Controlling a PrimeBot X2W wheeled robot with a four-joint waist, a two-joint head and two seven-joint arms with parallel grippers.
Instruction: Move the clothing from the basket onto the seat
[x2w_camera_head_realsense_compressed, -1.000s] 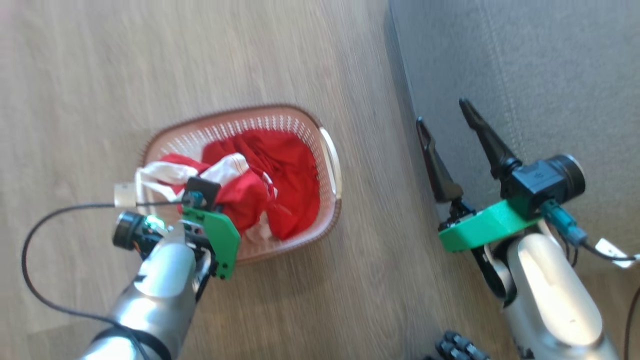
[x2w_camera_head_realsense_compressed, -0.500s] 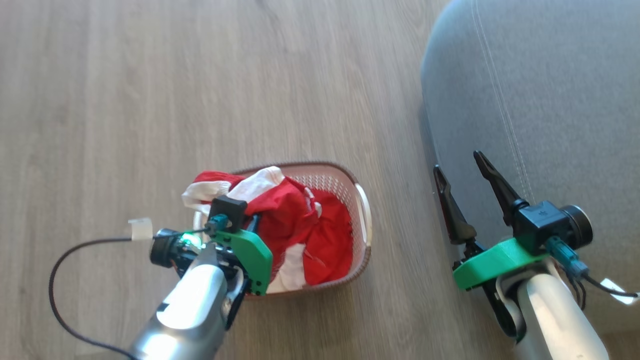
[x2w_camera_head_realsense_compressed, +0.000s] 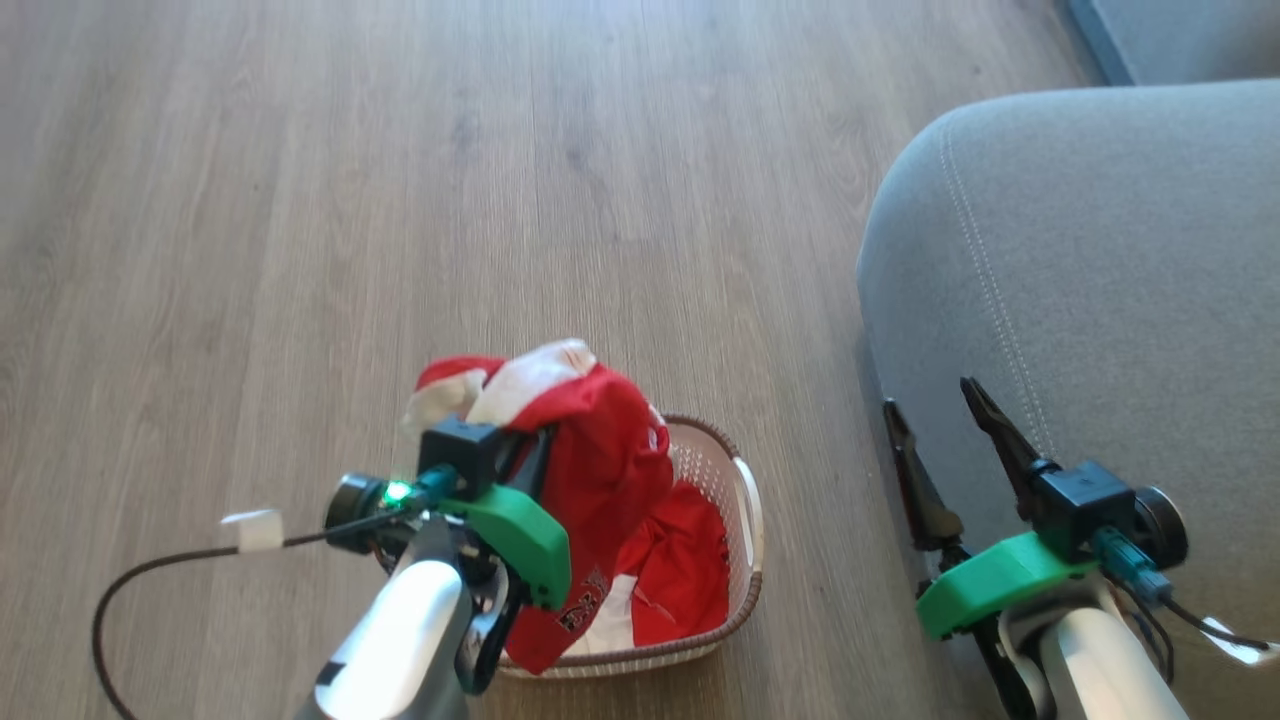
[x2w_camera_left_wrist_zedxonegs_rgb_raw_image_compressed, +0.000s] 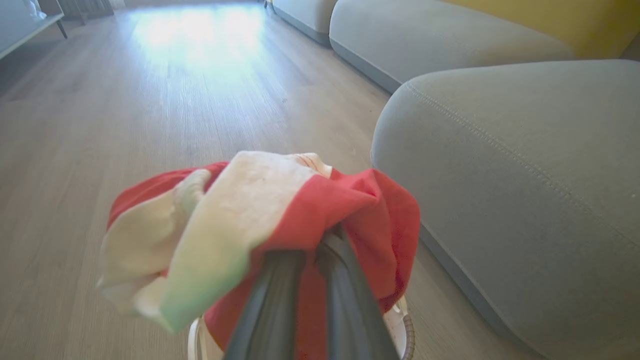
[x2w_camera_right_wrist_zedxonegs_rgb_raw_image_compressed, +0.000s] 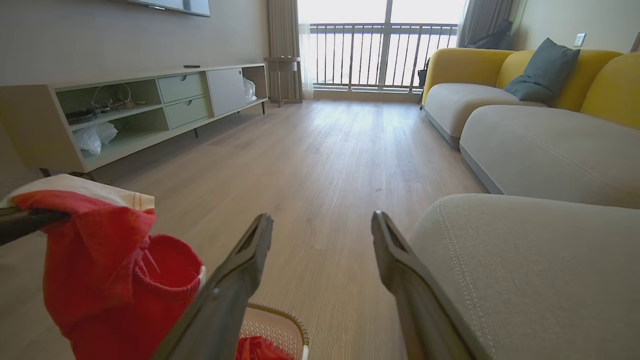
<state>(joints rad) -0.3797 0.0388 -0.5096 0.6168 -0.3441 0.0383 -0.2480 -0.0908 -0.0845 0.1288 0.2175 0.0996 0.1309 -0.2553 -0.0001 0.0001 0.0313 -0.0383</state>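
Our left gripper (x2w_camera_left_wrist_zedxonegs_rgb_raw_image_compressed: 320, 245) has its two dark fingers pinched together on a soft red garment with white trim bands (x2w_camera_head_realsense_compressed: 600, 450), which we see hanging bunched over the small cream perforated plastic basket (x2w_camera_head_realsense_compressed: 735, 620). More red fabric (x2w_camera_head_realsense_compressed: 690, 570) lies inside the basket. Our right gripper (x2w_camera_head_realsense_compressed: 929, 394) is spread wide with nothing between its fingers, just beside the large grey upholstered seat cushion (x2w_camera_head_realsense_compressed: 1100, 250). The basket stands on the pale wooden floor (x2w_camera_head_realsense_compressed: 400, 200), near the cushion's rounded corner.

Silver-grey forearm shells (x2w_camera_head_realsense_compressed: 400, 640) are ended by claws of two long, dark, tapered fingers (x2w_camera_head_realsense_compressed: 1000, 430): left claw (x2w_camera_left_wrist_zedxonegs_rgb_raw_image_compressed: 320, 250), right claw (x2w_camera_head_realsense_compressed: 928, 394). At each wrist a green bracket (x2w_camera_head_realsense_compressed: 985, 585) is fitted, topped by a black camera block (x2w_camera_head_realsense_compressed: 1085, 495). A black cable (x2w_camera_head_realsense_compressed: 190, 557) with a white tag (x2w_camera_head_realsense_compressed: 252, 530) is attached at the left wrist, beside a green light (x2w_camera_head_realsense_compressed: 398, 491).
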